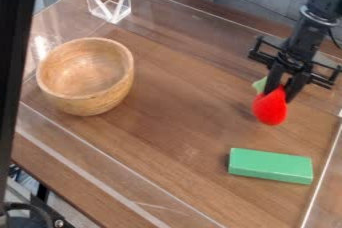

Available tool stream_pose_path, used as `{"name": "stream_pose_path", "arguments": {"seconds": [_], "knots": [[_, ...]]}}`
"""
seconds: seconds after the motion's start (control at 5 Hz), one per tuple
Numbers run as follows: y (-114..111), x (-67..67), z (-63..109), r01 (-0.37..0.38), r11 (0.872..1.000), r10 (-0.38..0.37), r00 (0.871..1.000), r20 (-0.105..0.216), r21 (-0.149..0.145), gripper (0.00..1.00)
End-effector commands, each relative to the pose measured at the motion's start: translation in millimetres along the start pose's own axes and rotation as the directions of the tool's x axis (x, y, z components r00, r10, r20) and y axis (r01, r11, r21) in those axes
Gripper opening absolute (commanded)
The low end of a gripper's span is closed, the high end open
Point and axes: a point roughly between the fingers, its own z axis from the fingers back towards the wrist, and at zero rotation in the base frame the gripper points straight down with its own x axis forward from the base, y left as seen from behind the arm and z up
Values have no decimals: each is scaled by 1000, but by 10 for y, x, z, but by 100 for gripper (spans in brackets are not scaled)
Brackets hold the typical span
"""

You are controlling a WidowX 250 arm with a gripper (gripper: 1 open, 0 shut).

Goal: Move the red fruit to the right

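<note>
The red fruit point(273, 106) is a small bright red toy with a green leafy cap point(261, 85), at the right side of the wooden table. My gripper point(282, 88) points down from above right onto the fruit's top. Its dark fingers point(289, 76) stand close together and pinch the upper part of the fruit. The fruit looks upright and stretched under the fingers, a little higher in the picture than before.
A flat green rectangular block point(270, 165) lies near the front right corner, just below the fruit. A wooden bowl point(86, 74) stands at the left. A clear folded stand point(108, 5) sits at the back left. The table's right edge point(329, 142) is close to the fruit.
</note>
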Motion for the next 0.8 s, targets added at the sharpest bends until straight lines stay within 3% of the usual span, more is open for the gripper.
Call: {"name": "stream_pose_path", "arguments": {"seconds": [0.0,0.4,0.6], "knots": [[-2,59,215,-38,998,40,998,55,-54,0],[-45,70,169,-117,989,118,993,13,-89,0],[-20,123,232,-155,983,155,988,-7,-102,0]]}}
